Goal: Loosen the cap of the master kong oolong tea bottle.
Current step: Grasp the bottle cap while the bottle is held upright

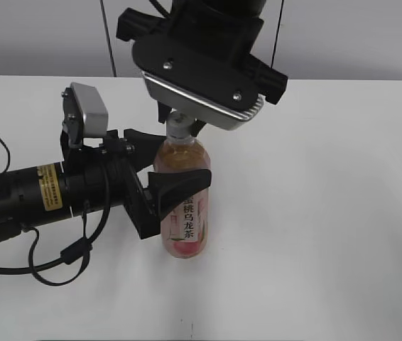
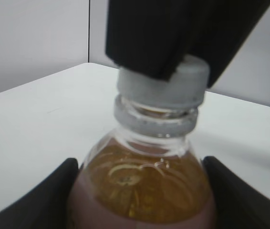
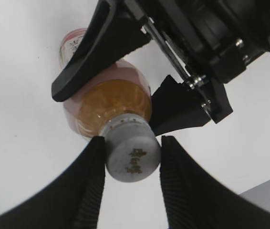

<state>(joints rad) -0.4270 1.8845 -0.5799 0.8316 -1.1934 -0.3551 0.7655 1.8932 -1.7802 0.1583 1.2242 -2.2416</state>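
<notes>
I judged the setting a robotics lab or test room: a bare white table [image 1: 329,270] stood against a plain grey wall [image 1: 37,35], with black cabling [image 1: 37,273] trailing across the tabletop.

Cap [image 3: 131,157] btwn right gripper [image 3: 131,183] fingers

White desk [image 1: 329,213], one bottle
The master kong oolong tea bottle [image 1: 187,227] stands upright on it; a black cable [image 1: 16,266] trails at left.
</notes>
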